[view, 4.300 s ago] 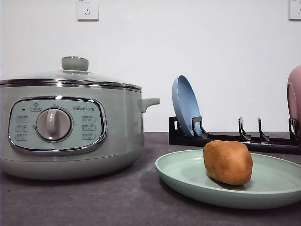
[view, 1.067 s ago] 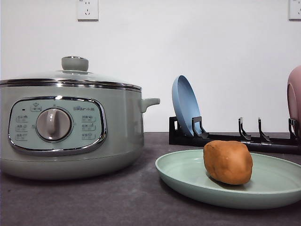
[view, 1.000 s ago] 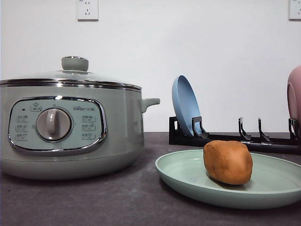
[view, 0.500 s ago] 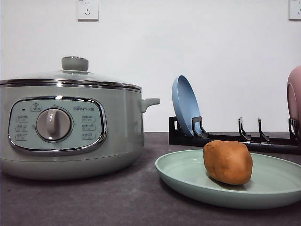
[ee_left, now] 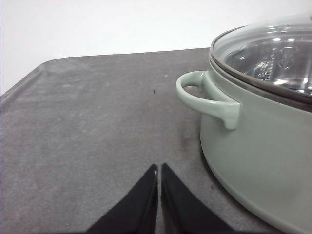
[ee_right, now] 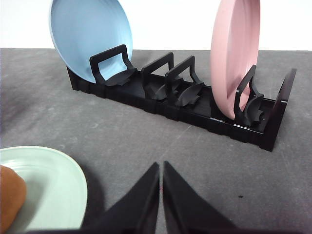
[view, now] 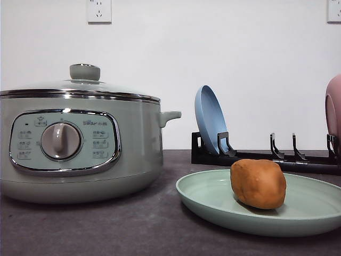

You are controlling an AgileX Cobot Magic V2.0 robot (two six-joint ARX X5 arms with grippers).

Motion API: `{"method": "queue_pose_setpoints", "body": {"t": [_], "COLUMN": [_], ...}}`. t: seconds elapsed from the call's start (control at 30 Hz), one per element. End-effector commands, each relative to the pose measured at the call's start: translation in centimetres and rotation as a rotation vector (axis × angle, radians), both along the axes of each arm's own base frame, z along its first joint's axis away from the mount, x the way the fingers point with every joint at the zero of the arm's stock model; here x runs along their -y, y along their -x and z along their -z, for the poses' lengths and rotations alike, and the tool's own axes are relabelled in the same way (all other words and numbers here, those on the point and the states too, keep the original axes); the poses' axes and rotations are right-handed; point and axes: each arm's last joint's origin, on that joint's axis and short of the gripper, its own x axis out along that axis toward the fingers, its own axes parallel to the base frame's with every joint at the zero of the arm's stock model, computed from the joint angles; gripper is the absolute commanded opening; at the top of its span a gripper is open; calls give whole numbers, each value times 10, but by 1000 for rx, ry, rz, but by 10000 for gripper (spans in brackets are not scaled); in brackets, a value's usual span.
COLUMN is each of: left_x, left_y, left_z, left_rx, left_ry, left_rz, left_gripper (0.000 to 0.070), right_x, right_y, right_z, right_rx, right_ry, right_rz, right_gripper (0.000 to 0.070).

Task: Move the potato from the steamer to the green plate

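At the left of the dark table (view: 133, 224) stands the steamer (view: 80, 144), pale sage green with a chrome rim, its round dial (view: 61, 141) facing forward and its glass lid (view: 80, 85) seated on top with the green knob (view: 84, 71) upright. In the left wrist view the left gripper (ee_left: 159, 170) hovers low over bare tabletop just beside the steamer's side handle (ee_left: 207, 97), its black jaws pressed together and holding nothing.

To the right of the steamer, near the front edge, lies the green plate (view: 213, 200), flat on the table. The potato (view: 258, 183) rests on it, orange-brown and lumpy, sitting toward the plate's middle.

Farther back stands a black dish rack (view: 256, 156), with a blue plate (view: 210, 120) upright in its left slot and a pink plate (view: 334, 114) upright at its right end. In the right wrist view the right gripper (ee_right: 161, 170) hangs over the table between the green plate and the rack, jaws pressed together, empty.
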Motion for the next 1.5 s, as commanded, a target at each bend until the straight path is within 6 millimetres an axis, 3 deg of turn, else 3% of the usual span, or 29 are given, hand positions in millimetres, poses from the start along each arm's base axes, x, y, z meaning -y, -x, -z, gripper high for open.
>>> {"method": "queue_pose_setpoints", "body": {"t": [0.0,1.47], "left_x": [0,0], "left_y": [-1,-1], "left_z": [8,8], "left_rx": [-27,-27], "left_ry": [6,6], "left_rz": [-6,-6], "left_gripper": [4,4], "right_x": [0,0], "right_y": [0,0], "right_z": [1,1], "right_rx": [0,-1], "right_ry": [4,4], "right_rz": [2,2], "right_gripper": [0,0]}}
